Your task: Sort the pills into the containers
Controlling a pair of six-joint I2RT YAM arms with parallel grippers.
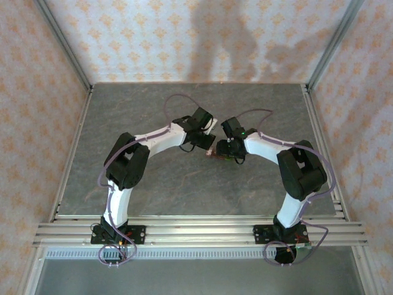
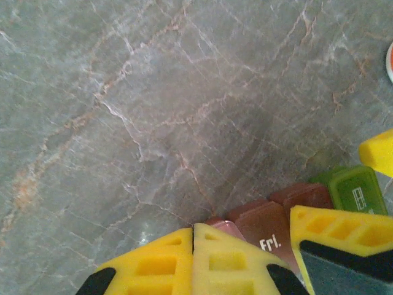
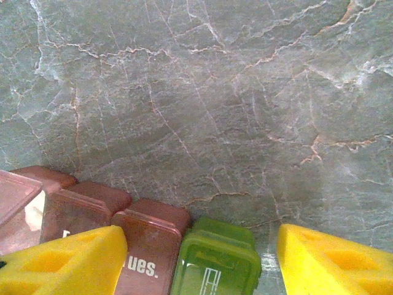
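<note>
Table (image 1: 184, 190): smooth marbled slab, with nothing on it to brace a light thing against a push. My two arms fold in to its middle with the wrists close together. Biggest risk, I judge: the heads knock if either one swings sideways, since there is little room between them.

The strip of containers (image 3: 150, 243) lies flat on the table right between the two heads. My right gripper (image 3: 202, 236) is spread wide and straddles its end. One finger (image 3: 67, 261) overlaps the red-brown boxes, and the other stands apart from the green box (image 3: 215, 267) with bare table showing between. If I close off-centre, one pad lands first and the strip skids or twists instead of being caught.

My left gripper (image 2: 193, 258) has its pads pressed together, tip just beside the box marked "Fri." (image 2: 270, 227). I cannot tell whether it touches. Pushing down there while the right side is loose could tip the strip.

Smallest: the clear lid (image 3: 15, 193) at the far end stands up. A nudge from either finger could snap it shut or bend it back.
</note>
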